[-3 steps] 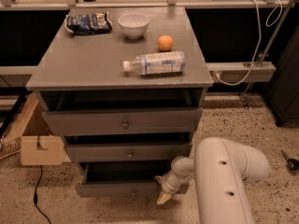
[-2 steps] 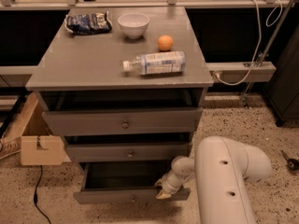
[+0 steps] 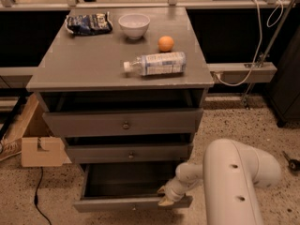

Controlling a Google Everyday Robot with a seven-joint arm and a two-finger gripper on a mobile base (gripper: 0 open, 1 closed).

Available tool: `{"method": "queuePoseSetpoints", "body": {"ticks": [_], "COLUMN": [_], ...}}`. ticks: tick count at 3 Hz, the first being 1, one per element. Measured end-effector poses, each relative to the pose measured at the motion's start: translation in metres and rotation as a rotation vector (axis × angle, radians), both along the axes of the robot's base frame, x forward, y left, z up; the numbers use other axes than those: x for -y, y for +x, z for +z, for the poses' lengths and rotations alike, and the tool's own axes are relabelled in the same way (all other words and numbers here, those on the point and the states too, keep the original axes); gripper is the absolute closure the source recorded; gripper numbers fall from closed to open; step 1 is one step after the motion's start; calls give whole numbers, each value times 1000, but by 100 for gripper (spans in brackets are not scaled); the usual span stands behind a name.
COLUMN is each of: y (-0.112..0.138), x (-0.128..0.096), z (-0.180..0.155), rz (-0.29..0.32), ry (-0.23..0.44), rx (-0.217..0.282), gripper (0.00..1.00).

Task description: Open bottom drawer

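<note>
In the camera view, my gripper [image 3: 166, 197] sits low at the right end of the bottom drawer [image 3: 123, 204], touching the top edge of its front. Whether it is open or closed on that edge I cannot tell. My white arm [image 3: 234, 182] bends in from the lower right. The bottom drawer stands pulled out well past the two above it, its dark inside showing. The middle drawer [image 3: 129, 153] and the top drawer [image 3: 124, 123] each stand slightly out. On the grey cabinet top [image 3: 84, 67] lie a plastic water bottle [image 3: 155, 63] on its side, an orange [image 3: 165, 43], a white bowl [image 3: 134, 25] and a dark snack bag [image 3: 89, 23]. A cardboard box [image 3: 40, 146] stands on the floor to the cabinet's left.
</note>
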State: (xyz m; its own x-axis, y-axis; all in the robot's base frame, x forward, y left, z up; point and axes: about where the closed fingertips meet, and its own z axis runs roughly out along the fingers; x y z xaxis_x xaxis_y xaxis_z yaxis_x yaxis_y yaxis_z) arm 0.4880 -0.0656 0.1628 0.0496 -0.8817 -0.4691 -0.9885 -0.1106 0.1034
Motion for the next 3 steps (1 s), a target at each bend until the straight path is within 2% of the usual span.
{"method": "queuePoseSetpoints", "body": {"ticks": [1, 2, 3], "y": [0, -25, -25], "x": [-2, -8, -8], "z": [0, -2, -2], "rz": [0, 0, 0], "ry": [0, 39, 39], "rx": [0, -32, -32], "gripper": [100, 97, 74]}}
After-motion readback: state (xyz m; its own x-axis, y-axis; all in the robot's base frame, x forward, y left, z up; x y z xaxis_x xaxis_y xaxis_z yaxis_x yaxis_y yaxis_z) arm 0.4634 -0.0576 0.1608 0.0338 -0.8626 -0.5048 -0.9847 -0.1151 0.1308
